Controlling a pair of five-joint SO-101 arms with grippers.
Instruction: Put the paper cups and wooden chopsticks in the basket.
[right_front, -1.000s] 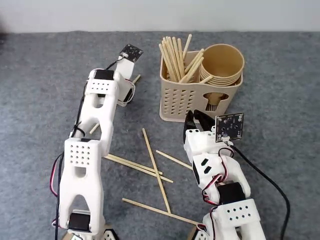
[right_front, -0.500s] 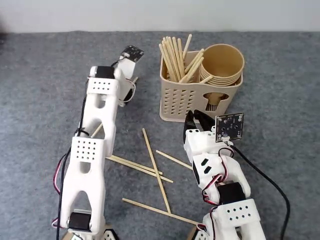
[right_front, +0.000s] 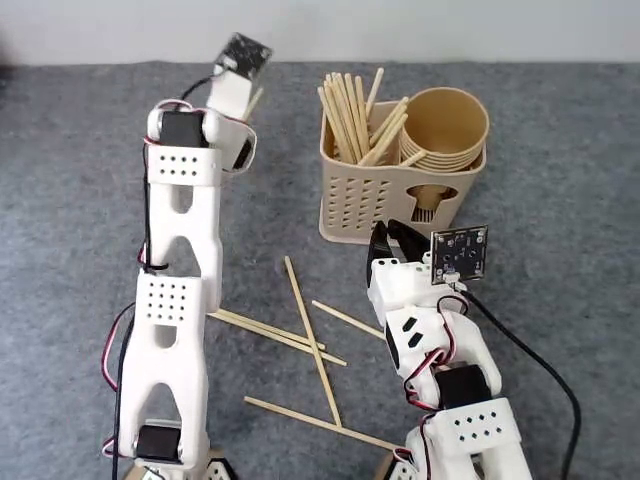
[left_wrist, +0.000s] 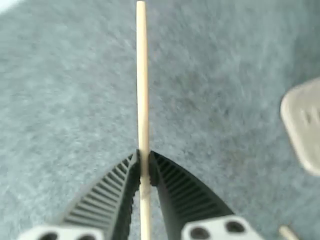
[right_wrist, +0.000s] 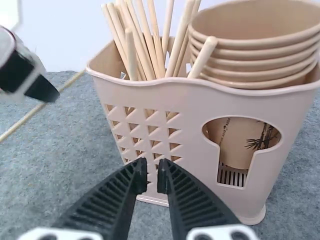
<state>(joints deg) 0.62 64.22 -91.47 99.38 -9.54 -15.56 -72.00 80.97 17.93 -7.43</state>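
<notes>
Basket (right_front: 370, 195): stood upright at the far side of the grey mat (right_front: 80, 250), with a bundle (right_front: 350, 115) of sticks in 1 compartment and stacked cups (right_front: 445, 125) in the other.
Left gripper (left_wrist: 142, 159): pinched tight on 1 chopstick (left_wrist: 142, 75), which ran straight out past the tips.
Right gripper (right_wrist: 149, 172): pressed together on nothing, parked low, just in front of the basket's front wall.
Loose sticks (right_front: 310, 340): about 5 lay scattered on the mat between the 2 arms.
Change: over the last second, rose off the mat with the chopstick and stretched toward the far edge, to the left of the basket; right arm unmoved.
Meaning: 1 more chopstick lifted clear and probably ready to carry across to the basket, though not yet over it; cups apparently done, loose sticks left to collect.
</notes>
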